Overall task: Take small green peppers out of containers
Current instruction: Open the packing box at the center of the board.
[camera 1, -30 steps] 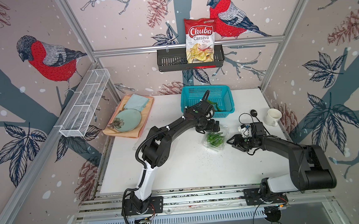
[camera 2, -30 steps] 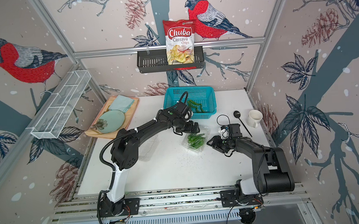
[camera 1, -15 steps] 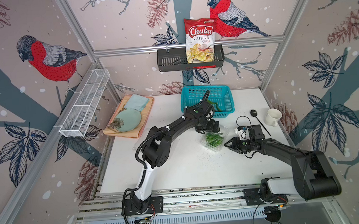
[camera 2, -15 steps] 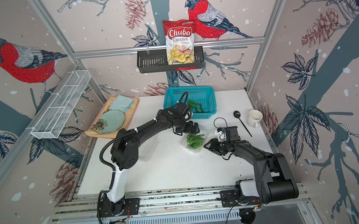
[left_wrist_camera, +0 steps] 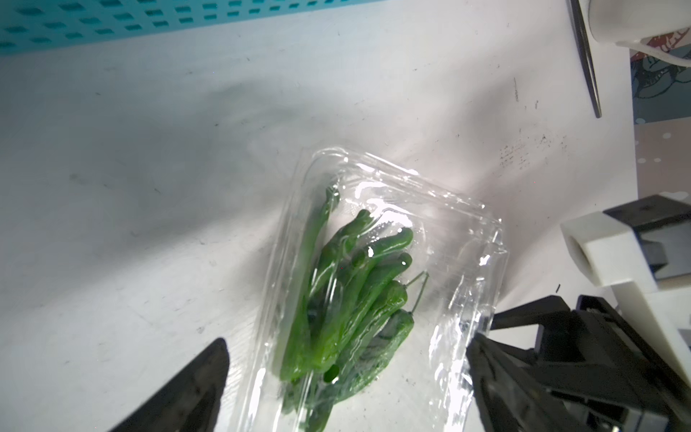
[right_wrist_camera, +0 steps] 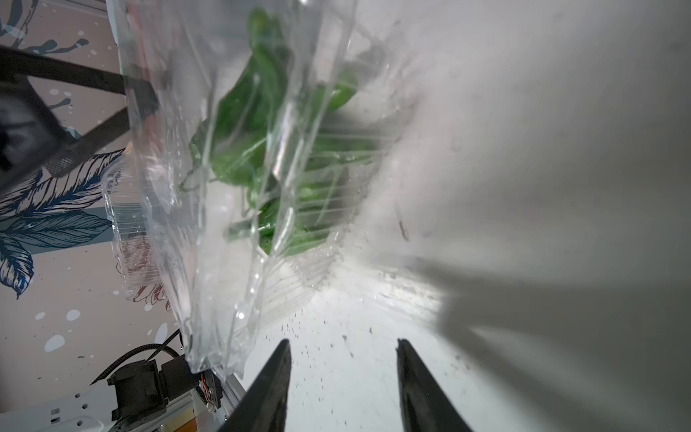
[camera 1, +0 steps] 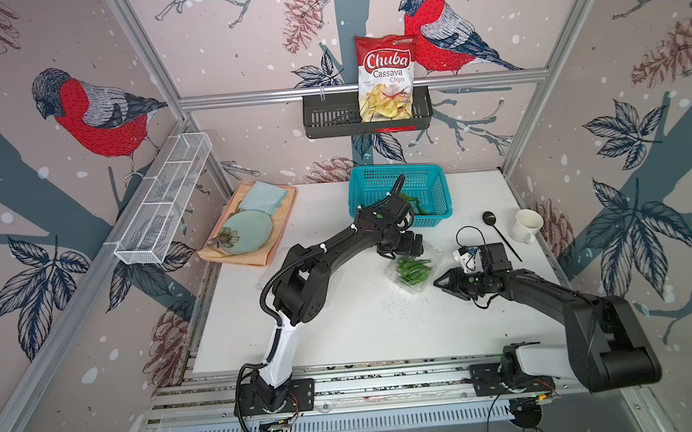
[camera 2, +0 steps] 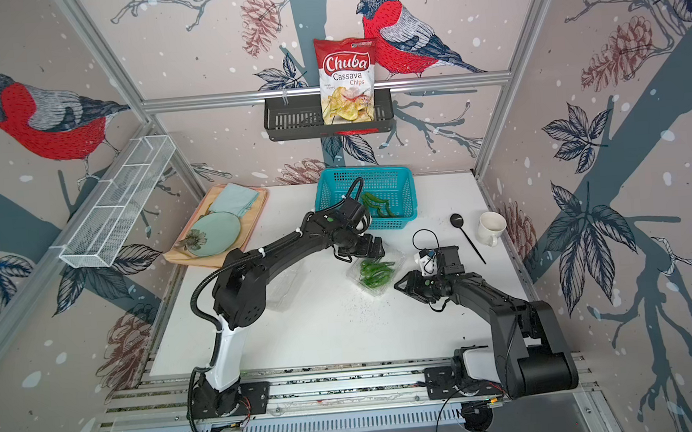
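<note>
The white table [camera 1: 344,329] carries everything. At its back edge stands the turquoise basket [camera 1: 379,181], with a few green peppers [camera 2: 377,206] already lying in it. An empty clear clamshell [camera 2: 284,286] sits by the left arm's elbow.

The clamshell that matters [camera 1: 432,254] lies mid-table, in front of the basket and between the two grippers. The left gripper [camera 1: 403,251] hangs right over its far end. The right gripper [right_wrist_camera: 343,348] comes in low from the side, just beside a corner of the box. Both are near, but the left one is nearer.

The left gripper is spread about as wide as it goes. Its fingers [left_wrist_camera: 194,377] stand either side of the box's end, and it grips nothing; whether they brush the plastic I cannot tell. The right gripper is roughly half open, with only bare table between its jaws and the crinkled plastic just off one finger.

The small green peppers [left_wrist_camera: 347,299] are bunched inside, seen through the plastic (I cannot tell whether the lid is latched). They lie roughly parallel along the box's length, thin stems [left_wrist_camera: 418,288] pointing toward the right gripper. I judge that the lid has to be opened before any pepper can be picked.
</note>
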